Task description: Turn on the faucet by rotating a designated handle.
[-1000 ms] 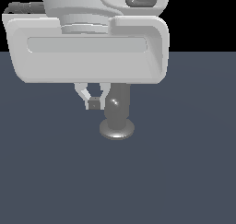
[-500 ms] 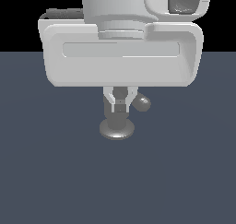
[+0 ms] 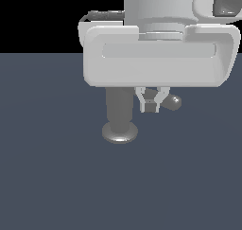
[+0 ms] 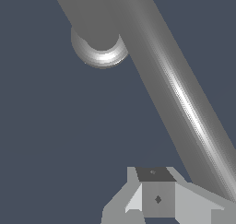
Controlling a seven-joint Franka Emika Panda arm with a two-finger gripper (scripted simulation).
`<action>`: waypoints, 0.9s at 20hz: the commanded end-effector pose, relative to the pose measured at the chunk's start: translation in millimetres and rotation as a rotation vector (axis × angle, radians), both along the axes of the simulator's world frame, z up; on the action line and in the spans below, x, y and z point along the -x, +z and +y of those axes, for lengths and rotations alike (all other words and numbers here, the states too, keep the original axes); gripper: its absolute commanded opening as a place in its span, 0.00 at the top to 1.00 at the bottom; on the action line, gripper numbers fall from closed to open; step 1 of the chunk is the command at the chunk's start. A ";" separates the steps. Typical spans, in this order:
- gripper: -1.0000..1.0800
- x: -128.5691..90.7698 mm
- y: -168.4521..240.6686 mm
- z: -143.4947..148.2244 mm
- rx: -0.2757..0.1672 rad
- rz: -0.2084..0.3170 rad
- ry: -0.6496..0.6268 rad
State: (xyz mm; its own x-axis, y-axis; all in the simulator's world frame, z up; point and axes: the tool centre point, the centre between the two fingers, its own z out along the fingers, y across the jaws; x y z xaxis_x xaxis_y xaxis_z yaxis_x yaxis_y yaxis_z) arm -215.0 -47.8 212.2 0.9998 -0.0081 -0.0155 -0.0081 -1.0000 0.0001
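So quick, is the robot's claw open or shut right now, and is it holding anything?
End effector: its fingers sit close together beside the handle, right of the faucet in the exterior view; open or shut, and whether it grips, cannot be told.

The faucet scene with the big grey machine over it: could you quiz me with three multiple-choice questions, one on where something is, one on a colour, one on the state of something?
1. In the exterior view, where are the gripper's fingertips relative to the faucet's upright body?
A. On the exterior view's right of it
B. On the exterior view's left of it
C. Resting on its flared base

2. What colour is the faucet?
A. Bright red
B. Dark grey
C. Yellow

3. How does the faucet body stand?
A. Lying flat
B. Broken in two
C. Upright on its base

Answers:
1. A, the gripper hangs on the exterior view's right of the faucet, next to the handle.
2. B, its glossy surface reads dark grey in both views.
3. C, the cylinder rises straight from the round base.
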 end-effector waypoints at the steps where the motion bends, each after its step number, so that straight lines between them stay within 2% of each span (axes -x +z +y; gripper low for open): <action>1: 1.00 -5.1 5.0 -18.7 0.000 -0.015 -0.018; 9: 1.00 -10.7 5.0 -54.5 0.000 -0.015 -0.018; 11: 1.00 -7.5 1.4 -44.1 -0.002 -0.004 -0.005; 18: 1.00 -27.0 1.6 -59.8 -0.001 -0.005 -0.006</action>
